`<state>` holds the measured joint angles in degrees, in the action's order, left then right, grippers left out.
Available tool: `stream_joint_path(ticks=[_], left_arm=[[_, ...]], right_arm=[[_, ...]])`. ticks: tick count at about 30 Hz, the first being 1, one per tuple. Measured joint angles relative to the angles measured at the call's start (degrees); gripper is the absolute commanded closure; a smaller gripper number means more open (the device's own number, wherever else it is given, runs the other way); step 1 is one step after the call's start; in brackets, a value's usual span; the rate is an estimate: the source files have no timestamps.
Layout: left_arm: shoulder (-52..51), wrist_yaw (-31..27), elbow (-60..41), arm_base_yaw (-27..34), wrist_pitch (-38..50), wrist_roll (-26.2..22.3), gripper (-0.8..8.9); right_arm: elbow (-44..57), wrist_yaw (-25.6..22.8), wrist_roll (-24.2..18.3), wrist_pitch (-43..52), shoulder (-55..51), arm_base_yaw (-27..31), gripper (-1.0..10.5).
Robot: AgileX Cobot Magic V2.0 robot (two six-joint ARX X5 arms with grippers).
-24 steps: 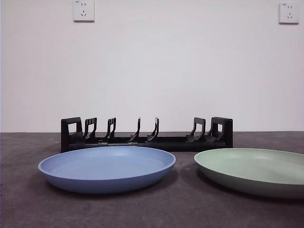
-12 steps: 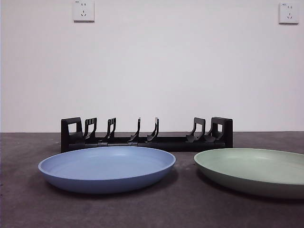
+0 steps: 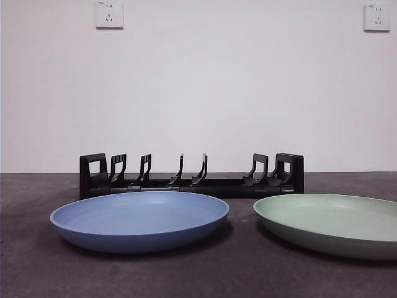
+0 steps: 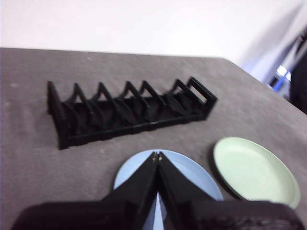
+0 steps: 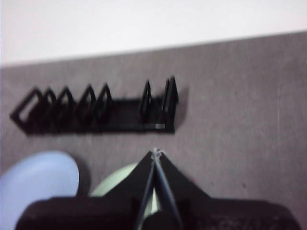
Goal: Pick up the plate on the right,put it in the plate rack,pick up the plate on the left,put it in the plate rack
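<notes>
A blue plate [image 3: 139, 220] lies flat at front left, a pale green plate [image 3: 332, 223] at front right, cut by the frame edge. Behind them the black plate rack [image 3: 191, 176] stands with nothing in its slots. In the left wrist view my left gripper [image 4: 156, 154] hangs shut above the blue plate [image 4: 192, 181], with the rack [image 4: 128, 108] beyond and the green plate [image 4: 254, 170] beside. My right gripper [image 5: 155, 152] is shut above the green plate [image 5: 115, 184], with the blue plate [image 5: 36, 184] and the rack [image 5: 98, 112] also in its view. Neither arm shows in the front view.
The table [image 3: 37, 273] is dark grey with a white wall behind. Two wall sockets [image 3: 109, 13] sit high up on the wall. Something dark and a bright blue patch [image 4: 297, 76] lie past the table edge in the left wrist view.
</notes>
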<state>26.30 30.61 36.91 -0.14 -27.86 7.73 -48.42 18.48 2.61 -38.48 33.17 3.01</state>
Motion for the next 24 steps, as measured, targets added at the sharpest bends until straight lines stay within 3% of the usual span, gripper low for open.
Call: stream_joint_path(ticks=[9,17,18,19,21,22,23,24], left_arm=[[8.28,2.6,13.94,0.0,-15.15,-8.37,8.2],[9.38,2.62,15.69,-0.85,-17.94,-10.62,8.1],[9.4,2.62,15.69,-0.92,-17.94,-10.73,7.7],[9.46,2.62,15.69,-0.94,-17.94,-10.73,6.43],[9.62,2.62,15.69,-0.96,-17.92,-10.73,2.73],[9.7,2.75,15.69,-1.18,-17.84,-10.73,2.05],[9.84,3.54,15.69,-1.66,-17.49,-10.73,2.07],[10.01,4.81,15.69,-2.27,-17.27,-10.73,2.07]], right_arm=[[-12.09,3.96,-6.56,-14.82,8.94,0.0,9.6],[-13.22,4.07,-8.07,-17.42,10.25,0.0,9.4],[-13.22,4.07,-8.09,-17.42,10.25,0.0,9.3],[-13.22,4.26,-8.2,-17.44,10.27,0.0,8.5],[-13.22,5.6,-8.2,-17.42,10.25,0.0,5.7],[-13.22,5.75,-8.15,-17.42,10.25,0.0,4.4],[-13.22,5.84,-7.93,-17.42,10.25,0.0,3.6],[-13.22,5.97,-7.76,-17.42,10.25,0.0,3.5]])
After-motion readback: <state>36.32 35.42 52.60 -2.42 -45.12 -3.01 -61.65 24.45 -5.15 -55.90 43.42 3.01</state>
